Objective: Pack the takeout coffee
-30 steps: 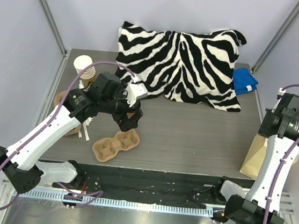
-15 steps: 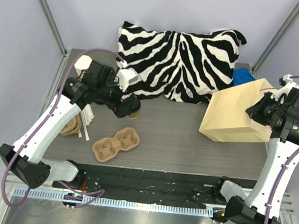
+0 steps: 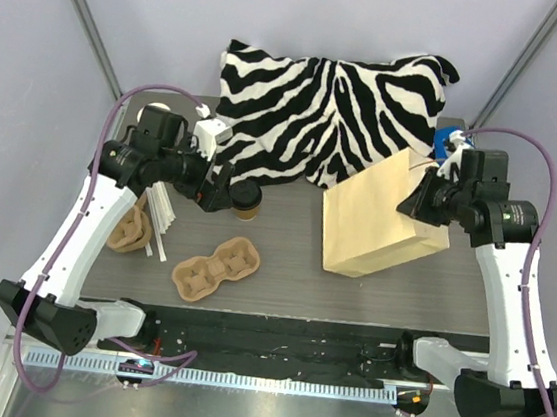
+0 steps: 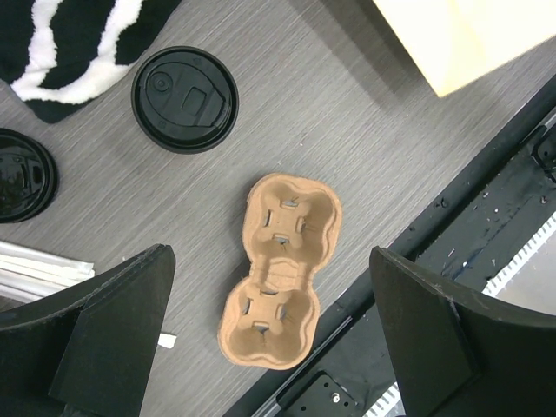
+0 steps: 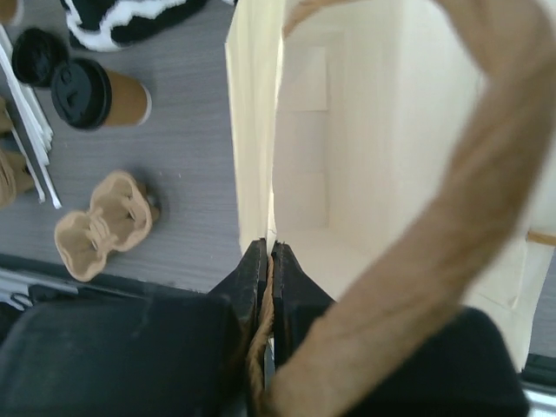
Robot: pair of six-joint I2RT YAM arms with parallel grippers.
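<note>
The takeout coffee (image 3: 248,200), a kraft cup under a black lid, stands upright in front of the zebra cushion. It also shows from above in the left wrist view (image 4: 184,99) and at the upper left of the right wrist view (image 5: 97,95). My left gripper (image 3: 220,190) hovers open just left of it, holding nothing; its wrist camera looks down past the wide jaws (image 4: 269,256). My right gripper (image 5: 271,249) is shut on the rim and twisted handle of the tan paper bag (image 3: 378,220), which tilts with its mouth open over the table's right half.
A two-cup pulp carrier (image 3: 216,267) lies near the front edge, another (image 3: 130,230) at the left beside wrapped straws (image 3: 162,217). A loose black lid (image 4: 22,174) lies by the straws. The zebra cushion (image 3: 339,115) fills the back, with a blue cloth (image 3: 443,139) behind the bag.
My right arm has swung the paper bag from the table's right edge leftward over the table. My left gripper has drawn back from above the lidded cup, uncovering it.
</note>
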